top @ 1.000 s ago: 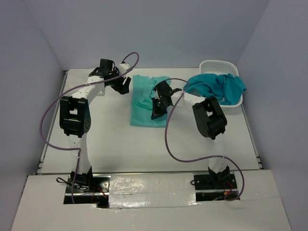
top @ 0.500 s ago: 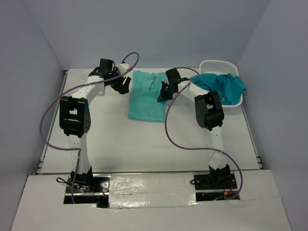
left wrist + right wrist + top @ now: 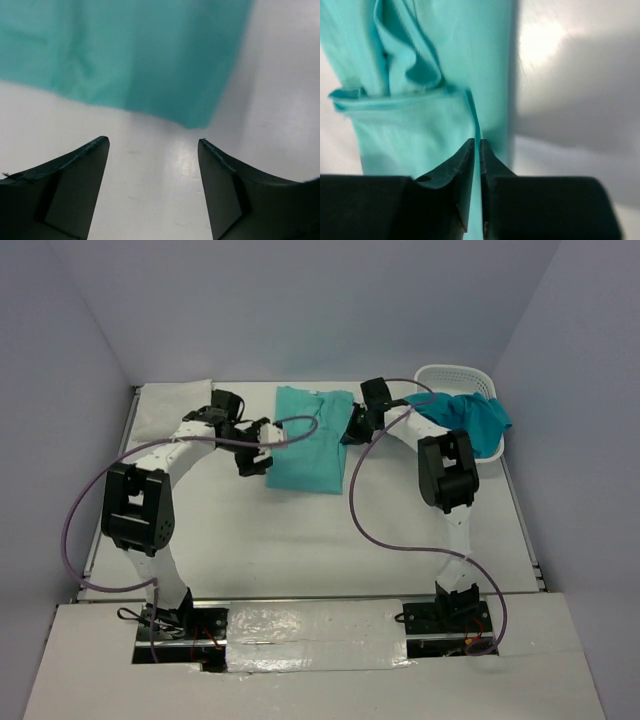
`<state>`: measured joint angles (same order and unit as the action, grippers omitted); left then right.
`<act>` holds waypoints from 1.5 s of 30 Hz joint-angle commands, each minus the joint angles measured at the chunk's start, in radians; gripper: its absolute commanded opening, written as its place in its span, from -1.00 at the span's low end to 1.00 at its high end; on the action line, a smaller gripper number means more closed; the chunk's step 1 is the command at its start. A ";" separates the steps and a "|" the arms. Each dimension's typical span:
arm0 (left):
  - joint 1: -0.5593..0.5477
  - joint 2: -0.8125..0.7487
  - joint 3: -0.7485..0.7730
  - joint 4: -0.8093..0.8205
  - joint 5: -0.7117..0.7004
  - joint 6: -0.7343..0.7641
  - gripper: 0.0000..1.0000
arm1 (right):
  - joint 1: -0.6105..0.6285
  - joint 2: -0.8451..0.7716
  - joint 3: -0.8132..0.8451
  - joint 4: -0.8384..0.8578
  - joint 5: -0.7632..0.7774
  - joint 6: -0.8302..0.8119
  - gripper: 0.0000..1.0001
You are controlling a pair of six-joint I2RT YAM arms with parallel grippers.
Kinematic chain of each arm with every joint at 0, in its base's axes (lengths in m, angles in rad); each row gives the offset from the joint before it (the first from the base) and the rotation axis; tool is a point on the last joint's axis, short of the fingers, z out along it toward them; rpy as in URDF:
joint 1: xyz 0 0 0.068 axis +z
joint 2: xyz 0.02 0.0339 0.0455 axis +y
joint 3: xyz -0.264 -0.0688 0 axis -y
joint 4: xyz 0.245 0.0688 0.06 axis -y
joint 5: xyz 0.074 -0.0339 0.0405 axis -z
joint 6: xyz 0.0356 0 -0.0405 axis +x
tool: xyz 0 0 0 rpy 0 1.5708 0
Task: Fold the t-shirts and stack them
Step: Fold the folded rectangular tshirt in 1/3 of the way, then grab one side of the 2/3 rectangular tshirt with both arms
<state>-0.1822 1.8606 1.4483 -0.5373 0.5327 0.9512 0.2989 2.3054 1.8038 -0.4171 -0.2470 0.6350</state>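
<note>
A pale mint t-shirt [image 3: 308,440] lies folded lengthways at the back middle of the table. My right gripper [image 3: 352,430] is empty and just starting to open at its right edge; in the right wrist view [image 3: 479,145] the mint cloth [image 3: 420,140] lies beneath the nearly closed jaws. My left gripper [image 3: 258,462] is open and empty, just off the shirt's near left corner; in the left wrist view [image 3: 152,142] the shirt's hem [image 3: 140,55] lies just beyond the fingertips. A teal t-shirt [image 3: 462,420] hangs out of the basket.
A white lattice laundry basket [image 3: 455,378] stands at the back right. A white folded cloth [image 3: 172,405] lies at the back left corner. Purple cables loop from both arms over the table [image 3: 300,540].
My left gripper has moved from the shirt's far left corner down to its near left corner. My right gripper has moved toward the back right to the shirt's right edge, and the shirt lies about as wide as before.
</note>
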 commanded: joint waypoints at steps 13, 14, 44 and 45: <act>-0.142 -0.031 -0.204 0.037 0.020 0.527 0.91 | 0.032 -0.400 -0.595 0.150 -0.147 0.009 0.19; -0.142 -0.026 -0.204 0.019 0.018 0.535 0.84 | 0.037 -0.394 -0.607 0.152 -0.150 0.023 0.18; -0.206 0.032 -0.306 0.116 -0.266 0.301 -0.07 | 0.085 -0.319 -0.716 0.251 -0.207 0.138 -0.47; -0.206 0.037 -0.299 0.111 -0.275 0.290 -0.20 | 0.083 -0.319 -0.725 0.259 -0.206 0.146 -0.69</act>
<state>-0.3897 1.8462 1.1572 -0.3653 0.3168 1.3018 0.3725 1.9453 1.0885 -0.1410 -0.5003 0.7803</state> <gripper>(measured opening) 0.430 0.227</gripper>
